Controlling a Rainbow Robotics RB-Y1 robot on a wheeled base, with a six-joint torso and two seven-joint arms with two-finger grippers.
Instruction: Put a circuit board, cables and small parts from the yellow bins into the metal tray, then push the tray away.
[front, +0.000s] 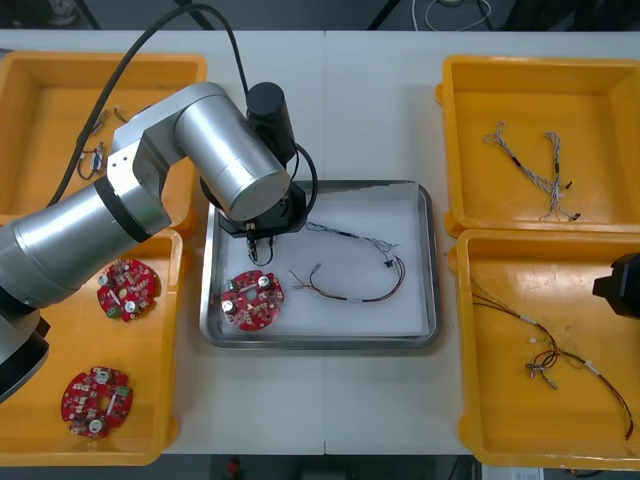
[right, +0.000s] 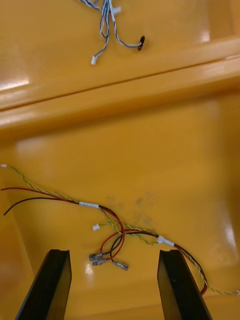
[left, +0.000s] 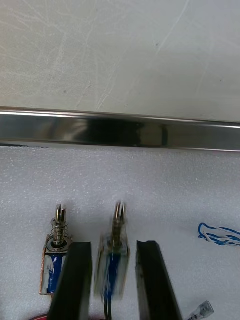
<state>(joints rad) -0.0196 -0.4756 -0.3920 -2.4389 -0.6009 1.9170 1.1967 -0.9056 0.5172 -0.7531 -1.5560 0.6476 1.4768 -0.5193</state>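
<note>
My left gripper (front: 262, 245) hangs low over the left part of the metal tray (front: 424, 262), just above a round red circuit board (front: 252, 298). In the left wrist view its fingers (left: 75, 280) stand narrowly apart with a blurred small metal part (left: 112, 260) loose between them, over the white lining. A second small metal part (left: 54, 252) lies just outside one finger. A blue and white cable (front: 350, 238) and a red and black cable (front: 360, 287) lie in the tray. My right gripper (right: 115, 285) is open above red and yellow cables (right: 115, 235) in the near right bin (front: 500, 400).
The near left bin (front: 165, 330) holds two more circuit boards (front: 128, 290). Small metal parts (front: 95, 155) lie in the far left bin. Blue and white cables (front: 535, 165) lie in the far right bin. The tray's shiny rim (left: 120, 131) runs just beyond the left fingers.
</note>
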